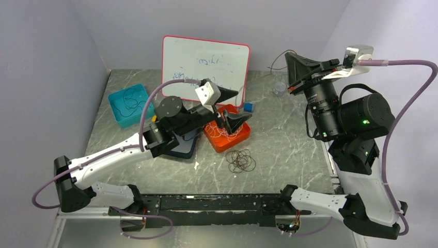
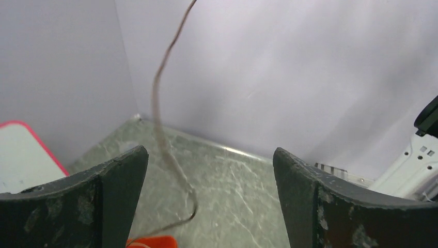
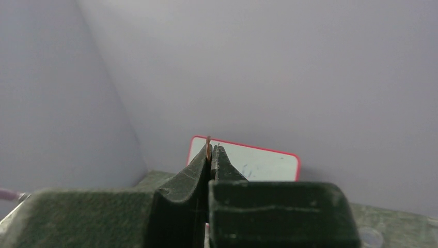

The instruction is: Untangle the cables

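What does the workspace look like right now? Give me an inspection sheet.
Surface: grey marbled table, no spill seen.
Job's things: brown coil loose on the table; dark cable in teal tray; pale cables in orange tray; brown strand rising from the orange tray.
Clutter: whiteboard, navy tray, blue block, clear cup.
Grippers: left gripper open, holding nothing; right gripper raised, shut on the brown strand.
Cables: lilac hoses loop off both arms.
Surroundings: plain walls; nothing else seen.
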